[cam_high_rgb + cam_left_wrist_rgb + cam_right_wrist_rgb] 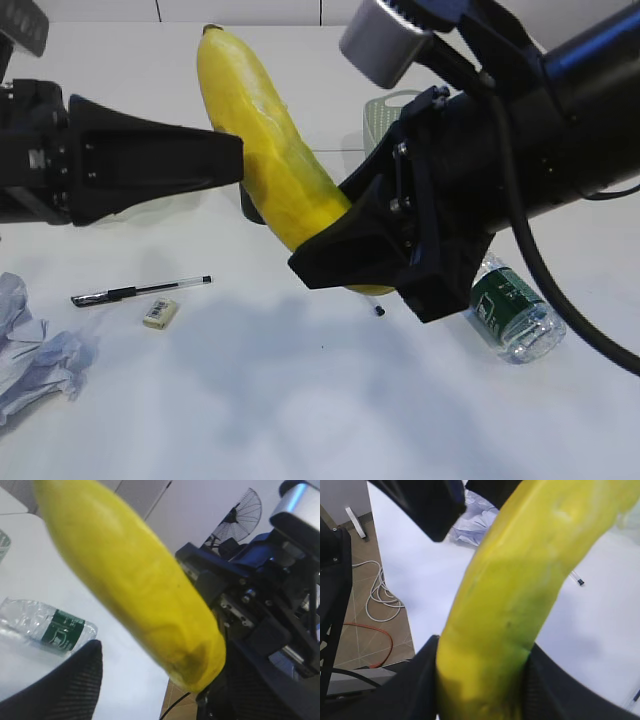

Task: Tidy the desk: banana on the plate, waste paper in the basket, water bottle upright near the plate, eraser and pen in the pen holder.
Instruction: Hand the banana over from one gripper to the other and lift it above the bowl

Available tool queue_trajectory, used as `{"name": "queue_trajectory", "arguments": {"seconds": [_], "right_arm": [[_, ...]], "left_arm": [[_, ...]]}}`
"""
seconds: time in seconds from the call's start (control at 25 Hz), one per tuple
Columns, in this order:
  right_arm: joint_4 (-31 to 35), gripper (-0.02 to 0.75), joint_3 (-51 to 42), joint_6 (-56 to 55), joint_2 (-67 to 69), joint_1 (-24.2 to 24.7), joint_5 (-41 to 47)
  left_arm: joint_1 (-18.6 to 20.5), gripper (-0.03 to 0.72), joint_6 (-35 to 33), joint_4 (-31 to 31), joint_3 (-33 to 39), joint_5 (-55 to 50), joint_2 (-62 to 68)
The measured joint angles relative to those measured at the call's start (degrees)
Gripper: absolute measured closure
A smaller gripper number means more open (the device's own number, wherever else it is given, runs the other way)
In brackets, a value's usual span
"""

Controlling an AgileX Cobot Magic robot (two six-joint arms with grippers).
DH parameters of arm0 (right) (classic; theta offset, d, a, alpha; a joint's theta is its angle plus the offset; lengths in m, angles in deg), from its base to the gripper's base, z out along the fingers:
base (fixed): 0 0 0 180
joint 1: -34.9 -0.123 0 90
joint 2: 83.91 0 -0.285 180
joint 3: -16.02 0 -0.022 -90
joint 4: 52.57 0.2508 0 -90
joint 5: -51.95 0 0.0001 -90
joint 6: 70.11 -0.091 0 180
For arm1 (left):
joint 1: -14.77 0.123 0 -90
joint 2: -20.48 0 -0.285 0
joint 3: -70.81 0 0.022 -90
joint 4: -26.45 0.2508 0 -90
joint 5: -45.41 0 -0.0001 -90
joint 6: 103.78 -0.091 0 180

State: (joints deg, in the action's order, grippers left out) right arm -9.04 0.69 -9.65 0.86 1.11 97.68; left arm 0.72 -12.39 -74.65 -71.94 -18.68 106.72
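Right tool [482, 680] clamped on banana [270, 160]; left tool [225, 158] parted alongside. Pen [140, 291], eraser [160, 312], waste paper [35, 355], water bottle [510, 310] unsorted on worktop [300, 400] below.

1. The banana [270, 165] is long, curved and yellow, held up in the air above the desk [300, 400], tilted with its dark tip to the far left.
2. The water bottle [515, 310] lies on its side at the right.
3. The pen [140, 291] and eraser [160, 313] lie near each other at the left.
4. The waste paper [35, 355] sits crumpled at the near left edge.
5. The basket [385, 115] shows partly, far behind the banana.
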Motion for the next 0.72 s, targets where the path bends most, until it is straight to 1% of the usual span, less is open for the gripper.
{"name": "queue_trajectory", "arguments": {"seconds": [0.2,0.44,0.72], "right_arm": [[0.0,0.419,0.0,0.4,0.0,0.0,-0.5],[0.0,0.419,0.0,0.5,0.0,0.0,-1.5],[0.1,0.419,0.0,0.5,0.0,0.0,-2.2]], "left_arm": [[0.0,0.139,-0.4,0.0,-4.1,-2.2,2.6],[0.0,0.139,-0.5,0.0,-5.5,-2.4,4.7],[0.0,0.139,-0.6,0.1,-8.7,-2.5,5.8]]}}
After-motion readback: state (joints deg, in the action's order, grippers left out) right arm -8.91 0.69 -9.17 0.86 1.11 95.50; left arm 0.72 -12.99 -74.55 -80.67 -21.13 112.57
